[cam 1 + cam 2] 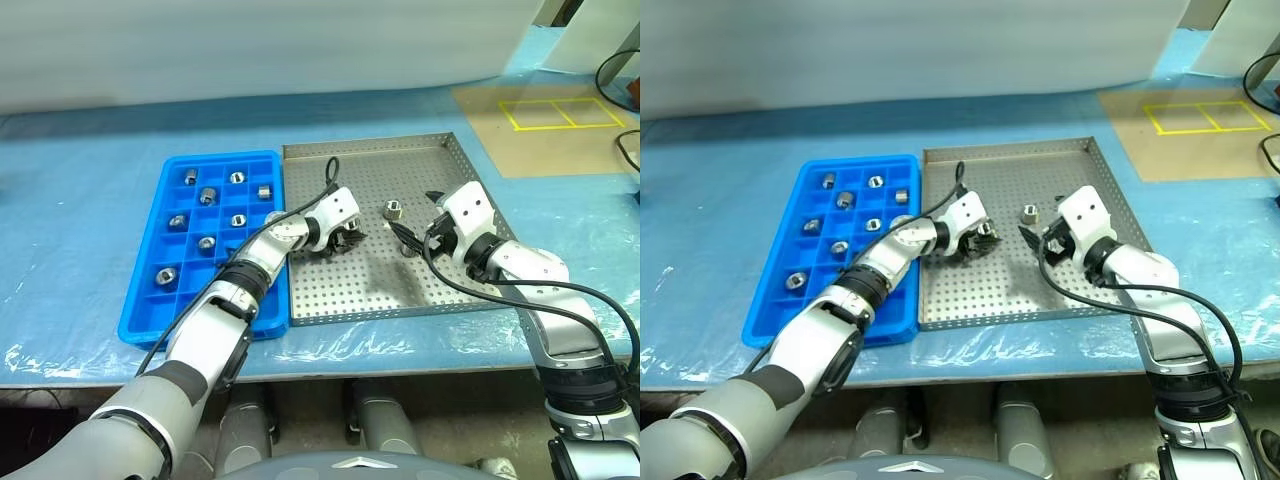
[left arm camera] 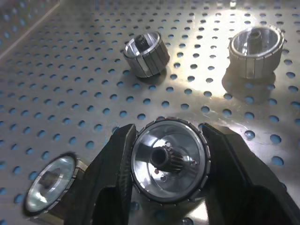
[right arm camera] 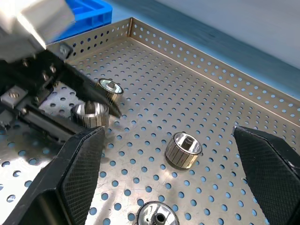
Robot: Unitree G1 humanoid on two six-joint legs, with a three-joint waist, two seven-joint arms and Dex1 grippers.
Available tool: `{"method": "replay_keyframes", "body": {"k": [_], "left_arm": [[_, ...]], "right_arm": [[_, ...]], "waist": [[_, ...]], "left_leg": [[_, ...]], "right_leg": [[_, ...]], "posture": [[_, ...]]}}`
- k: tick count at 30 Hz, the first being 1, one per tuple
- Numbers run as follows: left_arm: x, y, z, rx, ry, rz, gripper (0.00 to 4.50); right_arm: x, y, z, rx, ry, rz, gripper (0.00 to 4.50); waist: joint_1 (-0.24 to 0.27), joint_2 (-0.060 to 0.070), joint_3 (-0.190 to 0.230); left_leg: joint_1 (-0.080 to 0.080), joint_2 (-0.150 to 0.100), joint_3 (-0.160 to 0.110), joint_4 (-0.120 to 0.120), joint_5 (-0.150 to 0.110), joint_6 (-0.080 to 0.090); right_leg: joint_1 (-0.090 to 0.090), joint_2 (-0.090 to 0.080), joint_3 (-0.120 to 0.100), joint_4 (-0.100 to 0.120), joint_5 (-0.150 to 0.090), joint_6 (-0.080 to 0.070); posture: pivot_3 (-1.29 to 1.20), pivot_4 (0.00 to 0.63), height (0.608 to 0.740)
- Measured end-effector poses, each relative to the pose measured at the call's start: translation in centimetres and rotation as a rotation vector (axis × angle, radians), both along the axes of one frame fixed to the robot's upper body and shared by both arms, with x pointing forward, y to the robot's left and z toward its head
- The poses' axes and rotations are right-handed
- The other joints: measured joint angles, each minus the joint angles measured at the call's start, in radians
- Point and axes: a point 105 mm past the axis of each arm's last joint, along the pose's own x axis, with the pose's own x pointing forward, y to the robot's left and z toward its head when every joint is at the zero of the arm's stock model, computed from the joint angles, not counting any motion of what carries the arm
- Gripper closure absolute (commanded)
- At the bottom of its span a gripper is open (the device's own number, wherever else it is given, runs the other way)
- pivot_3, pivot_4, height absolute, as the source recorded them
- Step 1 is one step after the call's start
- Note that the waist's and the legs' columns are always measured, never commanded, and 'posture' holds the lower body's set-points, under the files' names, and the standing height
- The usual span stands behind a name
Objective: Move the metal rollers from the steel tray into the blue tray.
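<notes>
Roller (image 2: 168,167) between left fingers (image 2: 115,173) — gripped

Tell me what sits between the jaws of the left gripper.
One metal roller, clamped end-on between the jaws of the left gripper over the steel tray, as the left wrist view shows.

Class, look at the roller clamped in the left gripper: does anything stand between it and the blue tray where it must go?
Nothing visible blocks it. The left gripper holds a roller over the steel tray, and the blue tray lies right alongside; only the two low rims separate them.
</notes>
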Motion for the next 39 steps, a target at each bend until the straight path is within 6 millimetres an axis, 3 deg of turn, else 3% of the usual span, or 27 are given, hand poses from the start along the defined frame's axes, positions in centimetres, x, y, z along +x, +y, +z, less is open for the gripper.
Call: {"method": "replay_keyframes", "body": {"k": [4, 6, 11, 16, 21, 26, 32, 39], "left_arm": [[-0.7, 0.5, 4.1, -0.097, -0.119, -0.048, 2.57], [-0.3, 1.7, 5.5, -0.099, -0.171, -0.013, 2.57], [1.1, 5.9, 5.5, -0.096, -0.137, 0.122, 2.57], [0.2, 9.1, 6.1, -0.148, -0.088, 0.192, 2.57], [-2.1, 12.6, 7.4, -0.185, -0.085, 0.253, 2.57], [-5.4, 15.5, 7.4, -0.189, -0.063, 0.285, 2.57], [-8.8, 18.5, 4.5, -0.133, 0.052, 0.345, 2.57], [-12.0, 19.0, 3.5, -0.146, 0.156, 0.318, 2.57]], "right_arm": [[0.2, 0.4, 0.5, 0.014, -0.005, 0.028, 0.00], [0.4, 0.5, 1.0, 0.017, -0.017, 0.045, 0.00], [1.1, 0.6, 1.2, 0.016, -0.002, 0.084, 0.00], [2.1, 4.2, 2.4, 0.036, -0.022, 0.245, 0.00], [2.6, 8.3, 1.5, 0.054, 0.015, 0.406, 0.00], [2.7, 10.8, 2.0, 0.062, 0.026, 0.545, 0.00], [1.6, 13.1, 0.2, 0.062, 0.133, 0.720, 0.00], [0.2, 14.6, -0.3, 0.059, 0.186, 0.848, 0.00]], "waist": [[0.002, 0.000, 0.000], [0.001, 0.000, 0.000], [0.006, 0.000, 0.000], [0.019, 0.000, 0.000], [0.062, 0.000, 0.001], [0.107, 0.000, 0.001], [0.148, 0.000, 0.001], [0.178, 0.000, 0.001]], "left_leg": [[-0.001, 0.000, 0.000, 0.000, 0.000, 0.001], [0.000, 0.000, 0.000, 0.000, 0.000, 0.000], [0.001, 0.000, 0.000, 0.000, 0.000, -0.001], [0.000, 0.002, 0.000, -0.001, 0.001, -0.001], [0.001, 0.003, 0.000, -0.006, 0.003, -0.005], [0.002, 0.003, 0.000, -0.008, 0.003, -0.007], [0.003, 0.004, 0.000, -0.009, 0.004, -0.009], [0.005, 0.004, -0.001, -0.011, 0.005, -0.011]], "right_leg": [[-0.001, 0.000, 0.000, 0.000, 0.000, 0.000], [0.000, 0.000, 0.000, 0.001, 0.000, 0.000], [0.000, 0.000, 0.000, 0.002, 0.000, 0.000], [-0.002, 0.000, -0.001, 0.003, 0.000, -0.001], [-0.003, 0.000, -0.002, 0.004, -0.001, -0.004], [-0.003, 0.000, -0.003, 0.004, -0.002, -0.004], [-0.003, 0.000, -0.003, 0.005, -0.002, -0.005], [-0.002, 0.000, -0.002, 0.005, -0.003, -0.004]], "posture": [[-0.34, 0.150, 0.740], [-0.31, 0.150, 0.740], [-0.21, 0.150, 0.740], [-0.07, 0.150, 0.740], [0.08, 0.150, 0.740], [0.17, 0.150, 0.740], [0.27, 0.150, 0.740], [0.33, 0.150, 0.740]]}}
